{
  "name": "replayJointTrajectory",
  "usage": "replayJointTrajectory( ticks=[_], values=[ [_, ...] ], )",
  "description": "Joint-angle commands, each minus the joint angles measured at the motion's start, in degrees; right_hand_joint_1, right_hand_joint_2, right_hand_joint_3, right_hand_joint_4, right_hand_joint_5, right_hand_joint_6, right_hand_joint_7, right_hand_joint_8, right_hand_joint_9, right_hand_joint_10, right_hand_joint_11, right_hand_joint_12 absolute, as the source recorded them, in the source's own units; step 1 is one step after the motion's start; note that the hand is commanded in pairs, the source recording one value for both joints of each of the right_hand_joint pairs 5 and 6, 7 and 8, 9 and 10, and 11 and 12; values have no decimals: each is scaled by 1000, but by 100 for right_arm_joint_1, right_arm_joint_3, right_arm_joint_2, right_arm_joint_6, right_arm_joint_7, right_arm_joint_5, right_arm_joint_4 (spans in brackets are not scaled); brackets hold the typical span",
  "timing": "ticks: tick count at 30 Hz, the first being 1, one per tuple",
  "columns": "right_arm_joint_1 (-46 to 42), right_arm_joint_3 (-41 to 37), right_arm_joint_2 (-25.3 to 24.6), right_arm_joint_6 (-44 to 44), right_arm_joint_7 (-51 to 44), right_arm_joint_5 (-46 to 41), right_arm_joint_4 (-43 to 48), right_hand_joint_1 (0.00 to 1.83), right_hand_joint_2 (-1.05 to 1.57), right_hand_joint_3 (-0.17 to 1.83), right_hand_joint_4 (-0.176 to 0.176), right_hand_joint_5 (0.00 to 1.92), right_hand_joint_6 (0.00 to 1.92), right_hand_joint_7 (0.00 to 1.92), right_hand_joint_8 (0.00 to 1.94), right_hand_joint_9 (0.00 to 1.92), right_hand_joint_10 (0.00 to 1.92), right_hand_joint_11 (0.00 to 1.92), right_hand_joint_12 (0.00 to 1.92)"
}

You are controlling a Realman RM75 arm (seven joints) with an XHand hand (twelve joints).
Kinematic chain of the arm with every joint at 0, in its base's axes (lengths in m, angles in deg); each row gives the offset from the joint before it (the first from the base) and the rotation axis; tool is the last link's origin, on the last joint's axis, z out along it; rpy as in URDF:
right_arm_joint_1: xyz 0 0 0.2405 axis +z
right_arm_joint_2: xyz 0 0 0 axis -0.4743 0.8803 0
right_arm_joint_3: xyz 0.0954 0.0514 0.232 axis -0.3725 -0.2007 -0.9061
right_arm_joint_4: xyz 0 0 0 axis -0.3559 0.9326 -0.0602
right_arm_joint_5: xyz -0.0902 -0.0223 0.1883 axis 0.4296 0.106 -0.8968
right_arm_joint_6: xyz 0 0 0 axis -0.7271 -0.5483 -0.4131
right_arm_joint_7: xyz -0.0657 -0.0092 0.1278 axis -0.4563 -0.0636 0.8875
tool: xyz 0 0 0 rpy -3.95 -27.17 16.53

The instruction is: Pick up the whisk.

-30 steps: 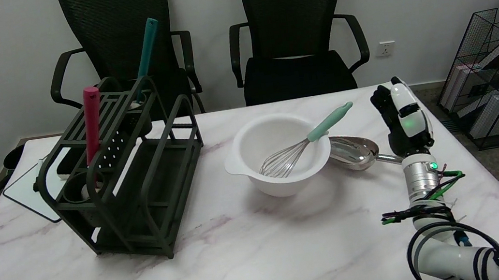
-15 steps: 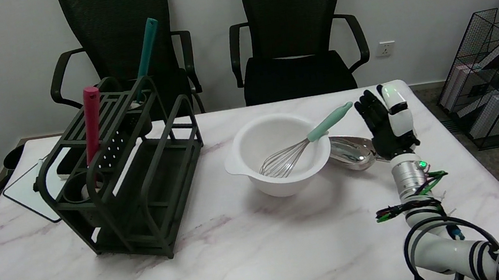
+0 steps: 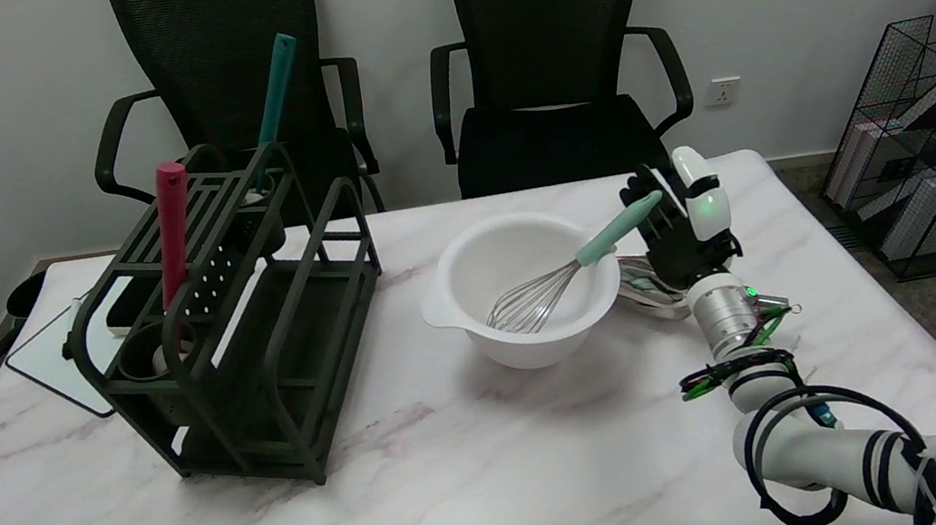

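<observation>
The right hand [image 3: 681,223] is held level, pointing forward, with fingers spread and holding nothing, just behind the tip of the whisk [image 3: 572,271], whose mint-green handle leans over the rim of the white bowl [image 3: 518,290] while its wire loops rest inside, on the marble table [image 3: 426,488].

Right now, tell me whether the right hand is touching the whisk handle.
Cannot tell. In the head view the whisk handle tip overlaps the open right hand; no gap or contact shows.

The bowl [image 3: 522,291] rim and metal scoop [image 3: 645,283] crowd the whisk [image 3: 566,276] handle; above it is open.
</observation>
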Motion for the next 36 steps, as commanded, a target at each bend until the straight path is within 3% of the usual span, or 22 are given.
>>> replayJointTrajectory(
  ticks=[1,21,29,36],
  values=[
    [84,-69,35,738,271,-49,-233,784,636,681,0,161,161,317,317,227,227,176,176],
    [115,-121,35,632,594,-33,-251,783,671,697,0,146,146,246,246,176,176,119,119],
    [73,-140,35,470,737,-23,-288,780,734,686,0,159,159,252,252,191,191,343,343],
    [66,-135,35,435,813,-1,-410,776,774,699,0,196,196,255,255,196,196,375,375]
  ],
)
